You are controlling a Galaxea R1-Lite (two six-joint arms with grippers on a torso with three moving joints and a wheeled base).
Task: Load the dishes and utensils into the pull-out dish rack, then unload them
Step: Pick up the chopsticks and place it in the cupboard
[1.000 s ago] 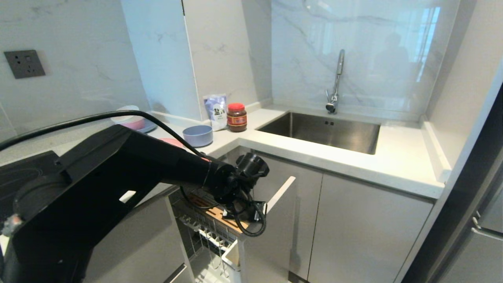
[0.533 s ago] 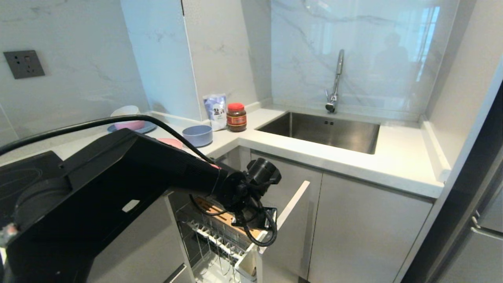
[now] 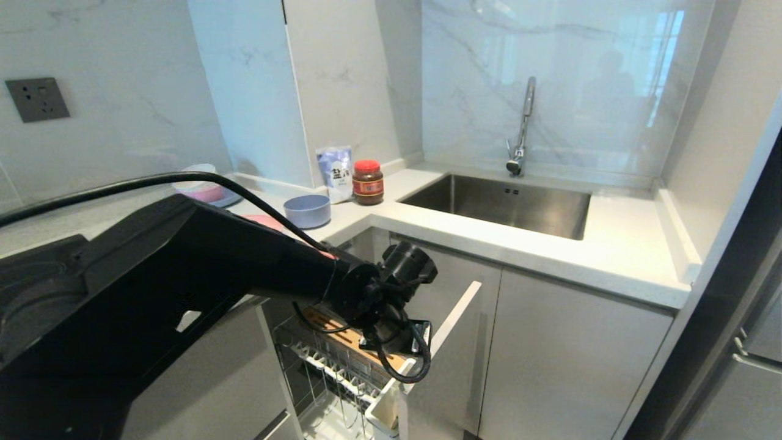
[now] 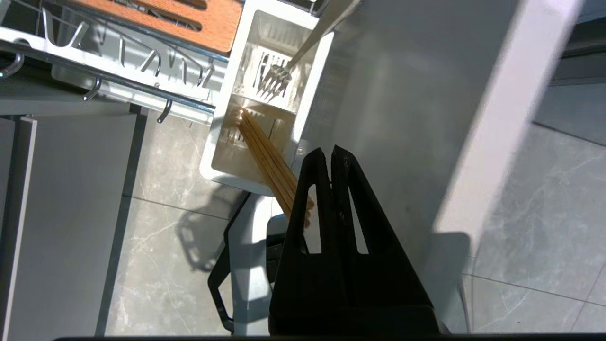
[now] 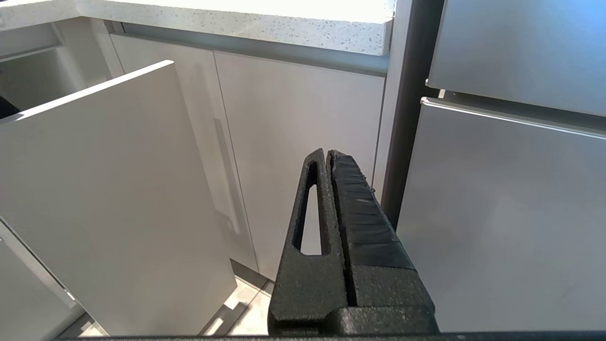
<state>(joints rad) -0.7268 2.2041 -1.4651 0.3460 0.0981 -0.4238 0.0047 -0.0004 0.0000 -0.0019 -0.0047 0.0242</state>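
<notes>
One blue-grey bowl (image 3: pixel 307 210), one red-lidded jar (image 3: pixel 368 181), one fork (image 4: pixel 284 71), one bundle of chopsticks (image 4: pixel 265 156).

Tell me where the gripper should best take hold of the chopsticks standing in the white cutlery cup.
Probably grip the chopsticks near their free upper ends, coming from above along their lean. Their lower tips sit deep in the cutlery cup, walled on every side, and only the upper part pokes past its rim. The fork stands in the neighbouring compartment.
</notes>
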